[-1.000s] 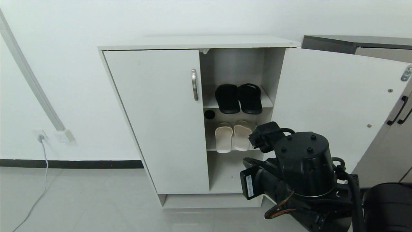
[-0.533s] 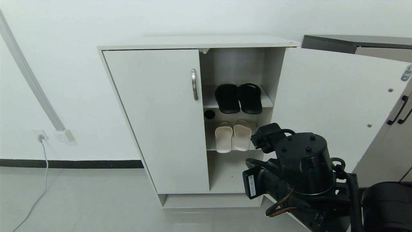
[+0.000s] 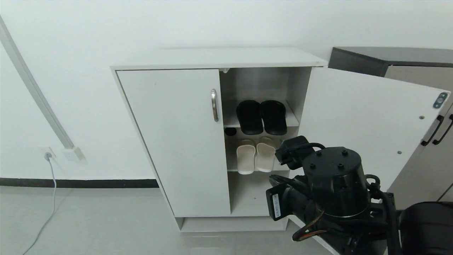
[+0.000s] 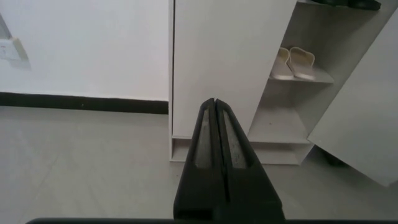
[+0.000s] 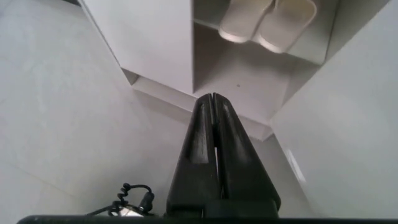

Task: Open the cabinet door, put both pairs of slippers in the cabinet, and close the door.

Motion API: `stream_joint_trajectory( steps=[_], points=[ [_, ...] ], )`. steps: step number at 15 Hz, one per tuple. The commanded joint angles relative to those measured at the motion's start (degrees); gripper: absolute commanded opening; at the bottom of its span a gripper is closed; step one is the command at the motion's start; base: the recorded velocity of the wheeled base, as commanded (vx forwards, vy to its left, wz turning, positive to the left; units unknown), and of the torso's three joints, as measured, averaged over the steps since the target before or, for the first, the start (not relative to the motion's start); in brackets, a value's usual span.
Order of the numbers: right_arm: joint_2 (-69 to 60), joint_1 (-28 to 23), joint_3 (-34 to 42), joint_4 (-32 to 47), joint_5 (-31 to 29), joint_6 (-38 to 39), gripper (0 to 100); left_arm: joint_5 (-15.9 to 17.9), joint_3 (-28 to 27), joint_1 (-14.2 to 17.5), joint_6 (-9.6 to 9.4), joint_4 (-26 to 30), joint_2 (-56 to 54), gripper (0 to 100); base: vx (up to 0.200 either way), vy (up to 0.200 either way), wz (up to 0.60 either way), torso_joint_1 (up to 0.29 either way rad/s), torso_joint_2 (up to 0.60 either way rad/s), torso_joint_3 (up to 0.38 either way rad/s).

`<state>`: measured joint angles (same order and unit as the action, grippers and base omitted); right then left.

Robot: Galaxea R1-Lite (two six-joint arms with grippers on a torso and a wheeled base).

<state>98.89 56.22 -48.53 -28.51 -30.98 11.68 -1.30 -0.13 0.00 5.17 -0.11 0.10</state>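
White wall, grey tile floor [image 3: 106, 226]. L gripper [image 4: 214, 109]: fingers pressed flat together, nothing btwn them, held above floor w/ white cabinet [image 4: 211, 56] ahead. R gripper [image 5: 213, 104]: also clamped together on nothing, over floor just before cabinet base. R arm [image 3: 332, 187] sits lower right of head view, overlapping btm of open right door [image 3: 357, 120] and lower right corner of the opening. Black slippers [image 3: 262, 117] on top shelf, cream slippers [image 3: 255, 155] on shelf below, each pair side by side. Left door [image 3: 173, 141] shut, metal handle [image 3: 213, 105] at its inner edge. Open door swings out toward grey cabinet [image 3: 417, 60] at right edge, which has black handles [image 3: 437, 129]. Far left of frame: slanted cable duct [image 3: 32, 88], wall socket [image 3: 47, 155] w/ cable [image 3: 53, 180] plugged in, black skirting [image 3: 78, 183].
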Motion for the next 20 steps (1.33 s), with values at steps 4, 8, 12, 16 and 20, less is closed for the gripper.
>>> stream_joint_trajectory(
  steps=[4, 8, 12, 16, 20],
  points=[
    [-0.01, -0.76, 0.19, 0.04, -0.05, -0.08, 0, -0.01, 0.05, 0.00, 0.10, 0.02, -0.01, 0, 0.000, 0.000, 0.00, 0.088, -0.48, -0.356],
    [0.43, -1.03, 0.28, 0.04, -0.05, 0.01, 0, -0.01, 0.05, 0.00, 0.10, 0.02, -0.01, 0, 0.000, 0.000, 0.00, 0.135, -0.46, -0.331],
    [0.43, -1.03, 0.37, 0.04, -0.05, 0.01, 0, -0.01, 0.05, 0.00, 0.19, 0.02, -0.01, 0, 0.000, 0.000, 0.00, 0.166, -0.48, -0.325],
    [0.51, -1.03, 0.63, 0.04, -0.05, 0.01, 0, -0.01, 0.05, 0.00, 0.19, 0.02, -0.01, 0, 0.000, 0.000, 0.00, 0.193, -0.50, -0.312],
    [0.51, -1.29, 0.63, 0.04, -0.05, 0.01, 0, -0.01, 0.05, 0.00, 0.19, 0.02, -0.01, 0, 0.000, 0.000, 0.00, 0.214, -0.53, -0.318]
  ],
)
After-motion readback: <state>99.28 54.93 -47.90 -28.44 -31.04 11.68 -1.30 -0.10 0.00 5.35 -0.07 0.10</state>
